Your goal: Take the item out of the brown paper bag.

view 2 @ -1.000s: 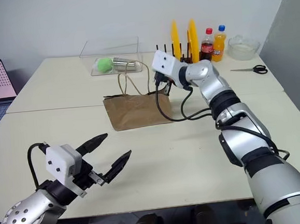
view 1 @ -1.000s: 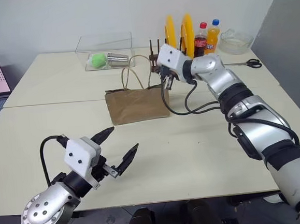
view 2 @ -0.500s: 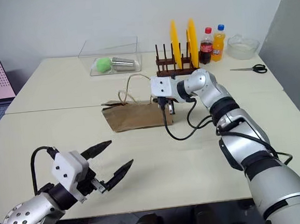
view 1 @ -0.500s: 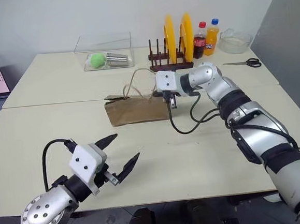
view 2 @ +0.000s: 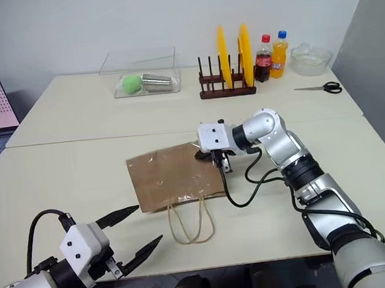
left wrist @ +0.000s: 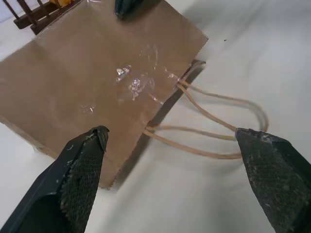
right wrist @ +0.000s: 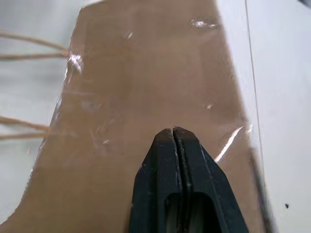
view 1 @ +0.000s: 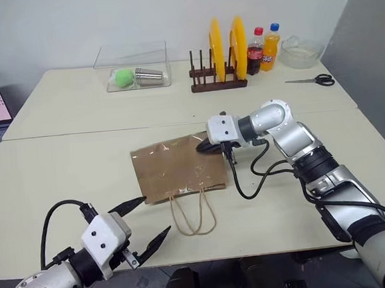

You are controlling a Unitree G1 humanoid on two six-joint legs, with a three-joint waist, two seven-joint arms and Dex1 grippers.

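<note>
Fingers of the right gripper (view 1: pixel 203 145) are pressed fully together, their tips at the far right corner of the brown paper bag (view 1: pixel 175 172); whether paper is pinched between them cannot be told. Spread wide and holding nothing, the left gripper (view 1: pixel 145 222) hovers at the tabletop's (view 1: pixel 61 168) near edge, near the bag's near left corner. That bag lies flat at mid-table, its two loop handles (view 1: pixel 193 216) trailing toward the near edge. Along the far edge stand a plate rack (view 1: pixel 218 82) and two bottles (view 1: pixel 264 48). No item from the bag can be seen.
</note>
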